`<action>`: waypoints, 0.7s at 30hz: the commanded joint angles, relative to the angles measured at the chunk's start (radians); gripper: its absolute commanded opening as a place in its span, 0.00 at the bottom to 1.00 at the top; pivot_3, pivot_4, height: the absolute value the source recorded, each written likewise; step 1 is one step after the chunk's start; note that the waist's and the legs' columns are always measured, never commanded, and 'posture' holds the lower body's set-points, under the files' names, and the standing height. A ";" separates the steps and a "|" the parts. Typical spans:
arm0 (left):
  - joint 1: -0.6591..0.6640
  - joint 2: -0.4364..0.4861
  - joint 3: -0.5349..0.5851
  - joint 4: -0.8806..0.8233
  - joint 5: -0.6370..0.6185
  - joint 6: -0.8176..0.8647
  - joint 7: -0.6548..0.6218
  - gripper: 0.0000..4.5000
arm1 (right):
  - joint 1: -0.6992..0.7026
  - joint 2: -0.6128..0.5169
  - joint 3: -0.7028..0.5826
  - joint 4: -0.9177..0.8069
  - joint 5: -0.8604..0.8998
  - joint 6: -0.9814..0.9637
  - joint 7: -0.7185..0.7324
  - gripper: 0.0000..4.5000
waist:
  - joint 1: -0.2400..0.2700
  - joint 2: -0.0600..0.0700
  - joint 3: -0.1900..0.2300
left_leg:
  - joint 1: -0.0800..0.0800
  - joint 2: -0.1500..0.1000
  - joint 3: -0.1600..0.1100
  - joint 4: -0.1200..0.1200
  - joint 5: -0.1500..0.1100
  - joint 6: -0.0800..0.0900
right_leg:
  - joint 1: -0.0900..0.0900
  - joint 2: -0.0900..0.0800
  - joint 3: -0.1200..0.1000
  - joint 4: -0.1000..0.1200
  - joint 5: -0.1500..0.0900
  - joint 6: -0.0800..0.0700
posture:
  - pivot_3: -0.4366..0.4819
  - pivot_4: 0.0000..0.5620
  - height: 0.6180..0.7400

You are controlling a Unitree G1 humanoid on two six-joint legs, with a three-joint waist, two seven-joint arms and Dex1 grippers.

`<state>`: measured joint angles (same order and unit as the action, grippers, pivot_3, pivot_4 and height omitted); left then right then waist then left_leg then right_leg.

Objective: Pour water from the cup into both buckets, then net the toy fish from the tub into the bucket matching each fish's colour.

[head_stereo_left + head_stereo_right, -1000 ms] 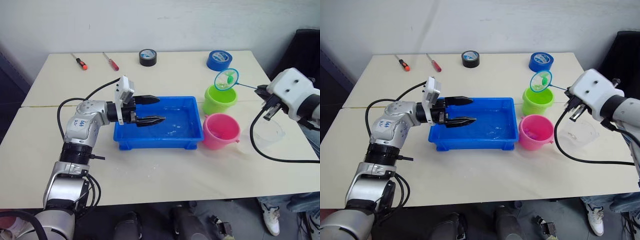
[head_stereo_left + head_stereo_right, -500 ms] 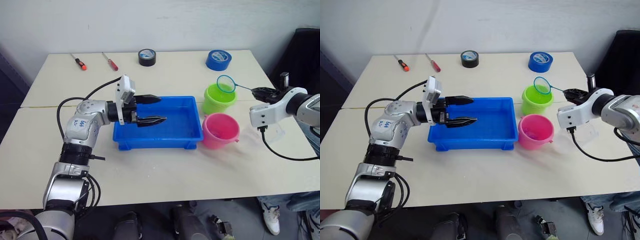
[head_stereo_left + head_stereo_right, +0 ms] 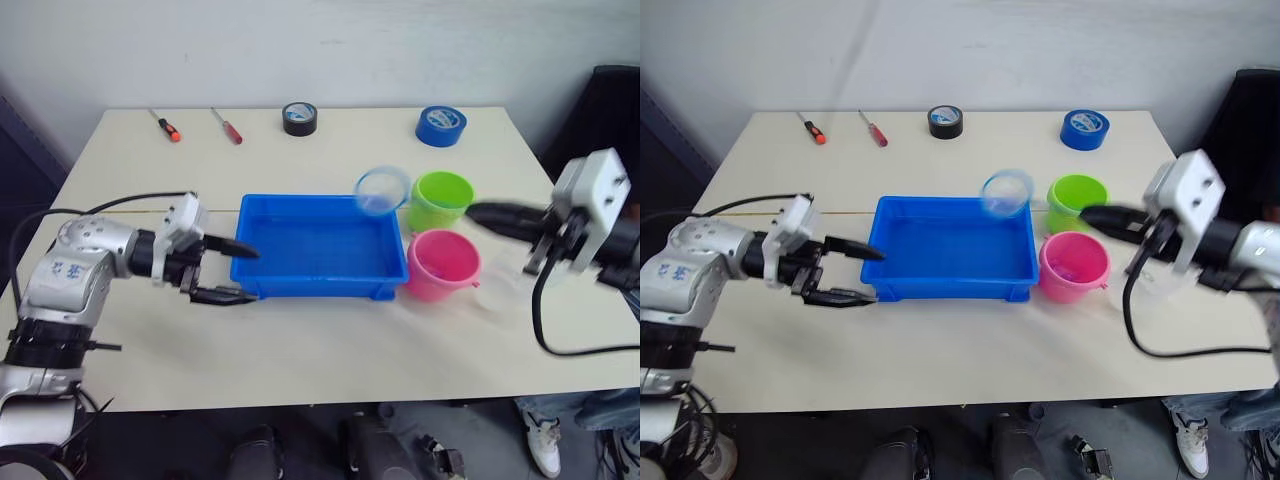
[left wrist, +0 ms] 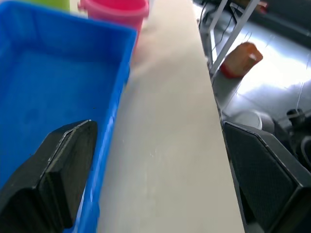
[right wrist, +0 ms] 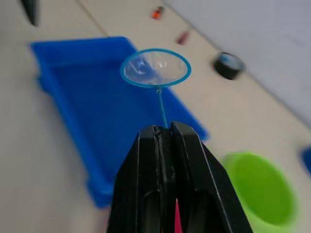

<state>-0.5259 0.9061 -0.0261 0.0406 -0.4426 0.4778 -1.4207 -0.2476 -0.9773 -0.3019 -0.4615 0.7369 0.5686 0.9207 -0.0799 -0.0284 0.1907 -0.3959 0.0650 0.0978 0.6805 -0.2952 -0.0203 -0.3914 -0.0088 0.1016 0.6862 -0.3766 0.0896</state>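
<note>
One closed right end effector (image 5: 163, 133) — net (image 5: 155, 68) over tub (image 5: 87, 92).

A pale wall (image 3: 330, 45) is running behind the beige table (image 3: 330, 340); a dark chair (image 3: 608, 105) is standing beside the table's far right corner.

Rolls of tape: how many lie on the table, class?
2. A black roll of tape lies at the table's far edge, near the middle; a blue roll of tape lies further right, beyond the lime green bucket.
</note>
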 commanded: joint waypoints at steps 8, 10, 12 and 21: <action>0.259 0.105 0.075 -0.123 0.038 -0.086 0.036 1.00 | 0.184 0.089 0.358 -0.107 -0.293 -0.223 0.054 0.00 | 0.005 -0.002 -0.001 | -0.002 -0.001 -0.003 0.000 -0.004 0.007 | 0.000 -0.001 -0.002 -0.004 0.000 0.000 | 0.48 0.27 1.00; 0.287 0.101 0.081 -0.135 0.038 -0.094 0.052 1.00 | 0.185 0.113 0.411 -0.055 -0.364 -0.271 0.053 0.00 | 0.004 -0.002 -0.001 | -0.002 -0.001 -0.003 0.000 -0.004 0.007 | -0.001 -0.001 -0.002 -0.004 0.000 0.000 | 0.48 0.27 1.00; 0.296 0.094 0.087 -0.141 0.027 -0.085 0.067 1.00 | 0.184 0.126 0.446 -0.007 -0.421 -0.302 0.048 0.19 | 0.004 -0.002 -0.001 | -0.003 -0.001 -0.003 0.000 -0.004 0.007 | -0.001 -0.001 -0.002 -0.004 0.000 0.000 | 0.48 0.27 1.00; 0.143 0.014 0.104 -0.071 -0.070 0.025 0.105 1.00 | 0.309 0.069 0.197 -0.102 -0.383 -0.206 0.021 0.99 | 0.026 -0.002 -0.001 | -0.003 -0.001 -0.003 0.000 -0.004 0.007 | -0.001 -0.001 -0.003 -0.003 0.000 0.000 | 0.48 0.27 1.00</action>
<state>-0.3671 0.9200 0.0442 -0.0330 -0.4760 0.4760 -1.3195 0.0425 -0.8917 0.0015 -0.4843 0.2884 0.3182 0.9465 -0.0543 -0.0303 0.1897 -0.3982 0.0636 0.0951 0.6810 -0.2996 -0.0138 -0.3920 -0.0093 0.0987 0.6835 -0.3765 0.0897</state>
